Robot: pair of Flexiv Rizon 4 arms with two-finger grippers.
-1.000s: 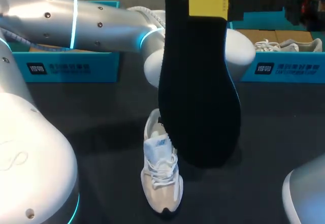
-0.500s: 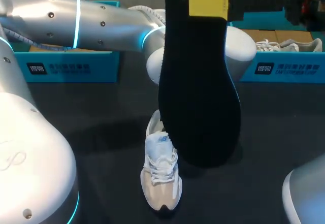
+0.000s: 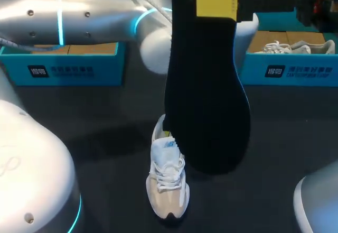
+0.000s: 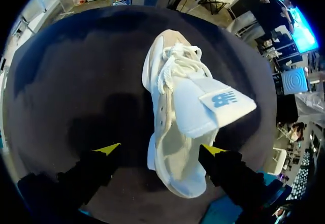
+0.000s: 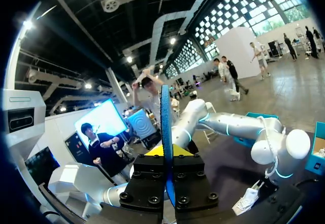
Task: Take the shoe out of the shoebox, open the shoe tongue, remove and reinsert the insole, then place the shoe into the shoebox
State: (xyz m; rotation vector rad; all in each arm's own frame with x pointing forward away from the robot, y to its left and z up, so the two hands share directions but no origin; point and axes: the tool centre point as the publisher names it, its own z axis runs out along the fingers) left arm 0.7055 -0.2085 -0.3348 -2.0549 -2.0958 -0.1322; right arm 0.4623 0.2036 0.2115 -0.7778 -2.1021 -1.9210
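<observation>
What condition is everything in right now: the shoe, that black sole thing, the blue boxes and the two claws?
shoe: out of its box, on the table, tongue pulled open
insole: out of the shoe, held up in the air
right gripper: shut on the insole
left gripper: open, one finger on each side of the shoe's heel end
left shoebox: open
right shoebox: open, second shoe inside
</observation>
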